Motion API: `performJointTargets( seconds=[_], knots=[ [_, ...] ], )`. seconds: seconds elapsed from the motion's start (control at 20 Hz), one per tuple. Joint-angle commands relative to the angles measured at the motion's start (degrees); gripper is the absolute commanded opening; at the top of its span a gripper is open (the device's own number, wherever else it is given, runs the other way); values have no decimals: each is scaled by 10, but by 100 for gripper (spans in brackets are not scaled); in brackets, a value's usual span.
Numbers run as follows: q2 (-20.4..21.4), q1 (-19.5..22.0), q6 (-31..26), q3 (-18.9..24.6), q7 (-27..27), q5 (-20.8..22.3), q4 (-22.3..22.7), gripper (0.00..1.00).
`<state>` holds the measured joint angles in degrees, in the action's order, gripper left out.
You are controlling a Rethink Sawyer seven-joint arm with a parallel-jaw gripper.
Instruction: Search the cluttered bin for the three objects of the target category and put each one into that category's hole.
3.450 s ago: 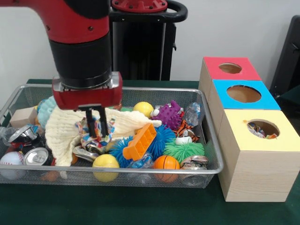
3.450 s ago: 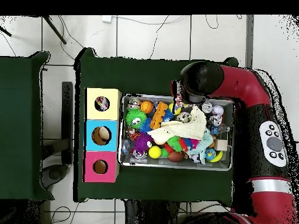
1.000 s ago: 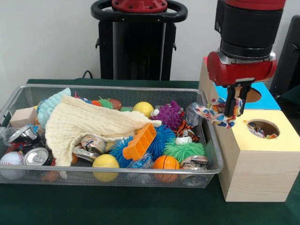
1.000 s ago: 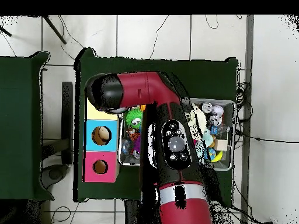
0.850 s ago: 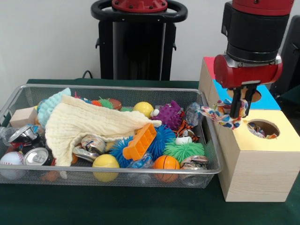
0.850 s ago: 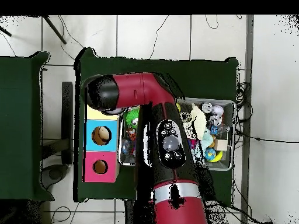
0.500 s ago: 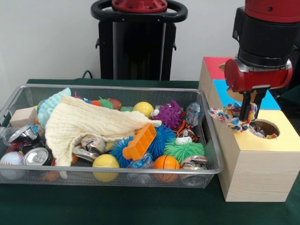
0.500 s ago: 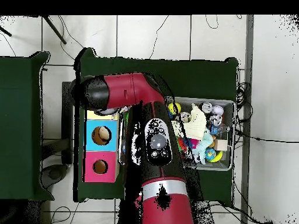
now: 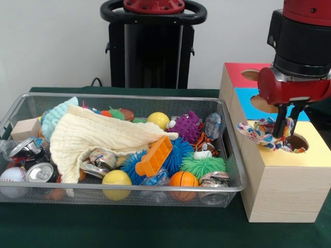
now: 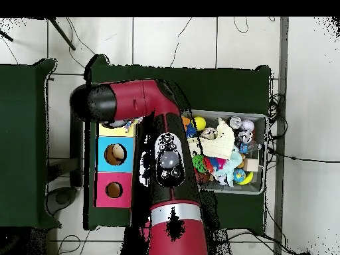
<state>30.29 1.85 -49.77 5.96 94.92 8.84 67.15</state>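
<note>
My gripper [image 9: 287, 130] hangs over the yellow-topped box [image 9: 305, 156], just above its round hole [image 9: 296, 142], and is shut on a multicoloured rope toy [image 9: 261, 134] that trails off to the left over the box's top. The wire bin [image 9: 31, 104] to the left holds a cream cloth [image 9: 90, 135], spiky balls, cans and other clutter. In the overhead view the red arm [image 10: 143, 99] covers the yellow box and the gripper is hidden under it.
Behind the yellow box stand a blue-topped box [image 9: 248, 99] and a red-topped box [image 9: 237, 72], each with a round hole; the overhead view shows the blue box [image 10: 115, 154] and red box [image 10: 113, 190]. A black stand [image 9: 152, 44] rises behind the bin.
The arm lifted the rope toy out of the bin and carried it right; over the last second it kept moving right and down until the toy hung at the yellow box's hole.
</note>
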Motion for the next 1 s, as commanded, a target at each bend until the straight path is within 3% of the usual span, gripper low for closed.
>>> performJointTargets(
  seconds=[0.05, 0.4, 0.55, 0.75, 1.0],
  knots=[
    [-30, -12, -15, -24, 162, -22, -17, 0],
    [-30, -20, 35, -38, 169, -36, 30, 0],
    [-19, -37, 33, -63, 203, -43, 55, 0],
    [-30, -36, 22, -68, 204, -62, 53, 0],
    [-40, -50, 0, -96, 256, -85, 43, 0]
  ],
)
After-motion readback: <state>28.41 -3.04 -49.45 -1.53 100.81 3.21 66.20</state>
